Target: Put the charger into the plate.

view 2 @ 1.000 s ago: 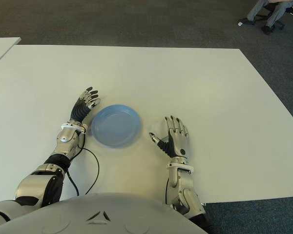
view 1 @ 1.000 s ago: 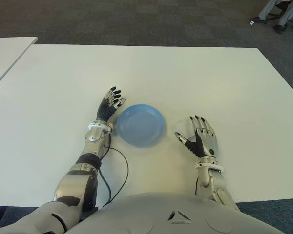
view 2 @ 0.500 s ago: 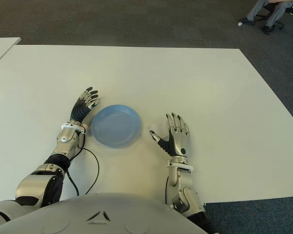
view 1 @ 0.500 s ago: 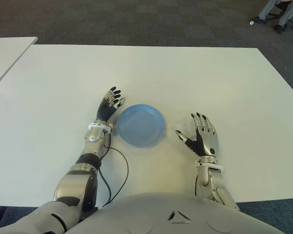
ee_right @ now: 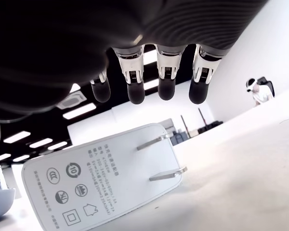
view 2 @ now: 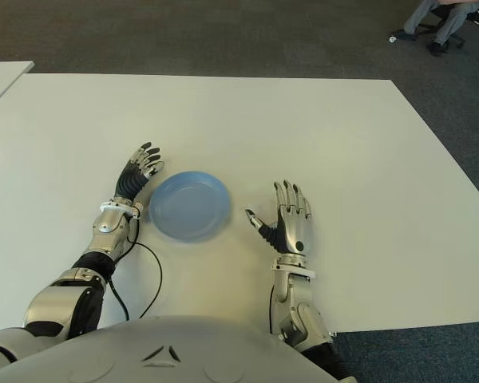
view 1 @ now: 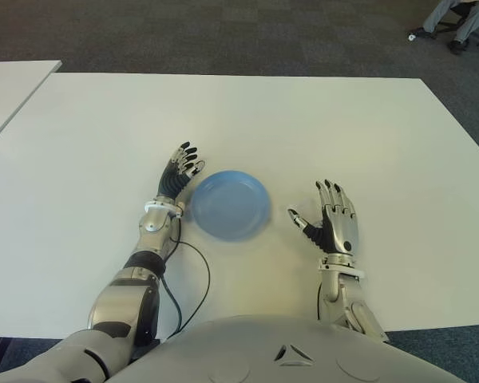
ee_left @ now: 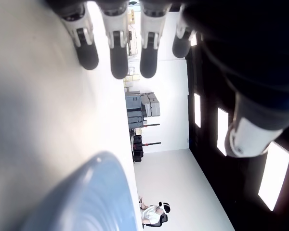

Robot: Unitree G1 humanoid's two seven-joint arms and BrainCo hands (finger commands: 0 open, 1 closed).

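Left hand (view 1: 180, 171) noted left of centre frame, just beside the left rim of the blue plate (view 1: 231, 204), fingers extended and relaxed, holding nothing. Plate found bare, at centre of the white table (view 1: 319, 120). Right hand (view 1: 333, 227) observed right of the plate, apart from it, fingers spread and upright, grasping nothing. White charger (ee_right: 103, 180) seen only in the right wrist view, lying on the table beneath the open fingers (ee_right: 166, 89), prongs exposed, outside the plate. Seated person (view 1: 459, 20) recorded at upper right corner of frame.
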